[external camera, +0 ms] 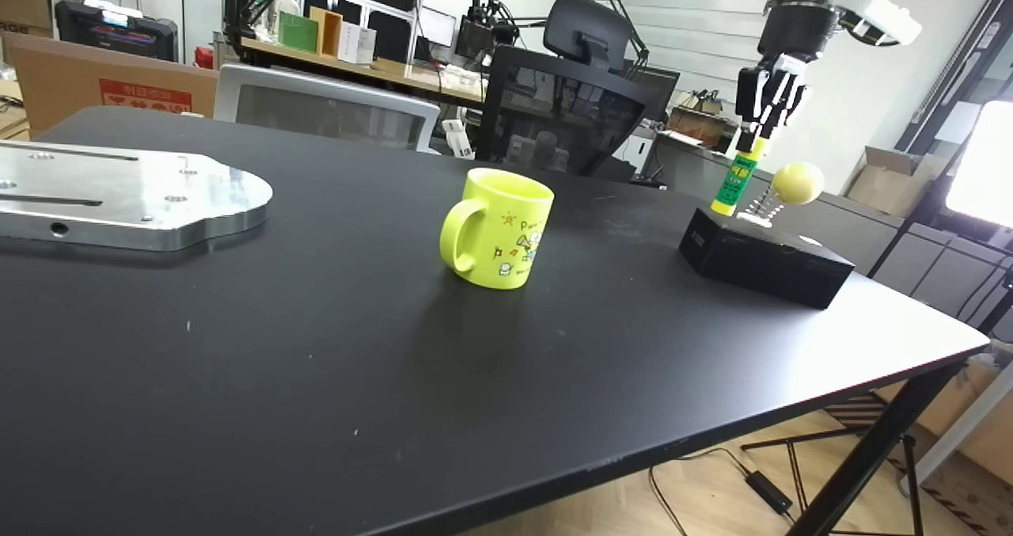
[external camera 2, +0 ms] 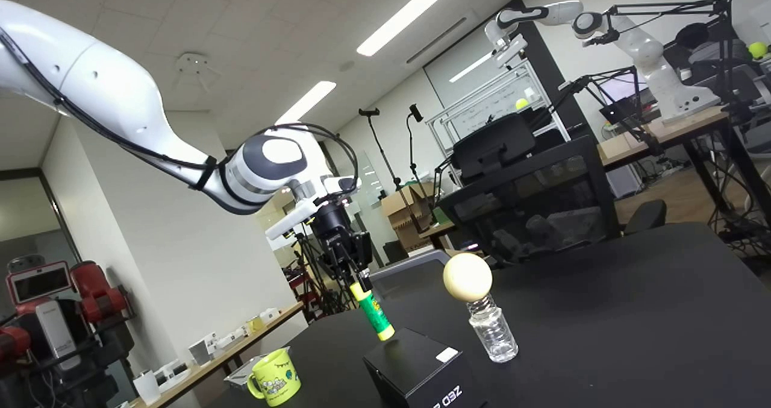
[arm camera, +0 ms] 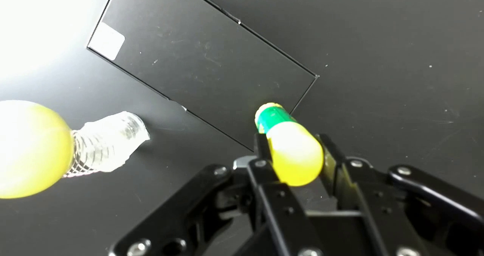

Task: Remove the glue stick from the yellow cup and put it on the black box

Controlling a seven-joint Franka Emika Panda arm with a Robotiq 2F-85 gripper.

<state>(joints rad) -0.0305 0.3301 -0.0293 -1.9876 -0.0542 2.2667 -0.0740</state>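
Bearing cup (external camera: 498, 231) and box (external camera: 760, 256), the black table (external camera: 316, 378) neighbours a mesh chair (external camera: 554, 96).

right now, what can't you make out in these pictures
Black box: lower part, cut off by an exterior view's bottom edge.
Metal plate: cut off by an exterior view's left edge.
Yellow ball: cut off by the wrist view's left edge.
Yellow cup: inside bottom, hidden by its near wall in both exterior views.
Glue stick: underside, hidden by its own body in the wrist view, so any contact below is unclear.
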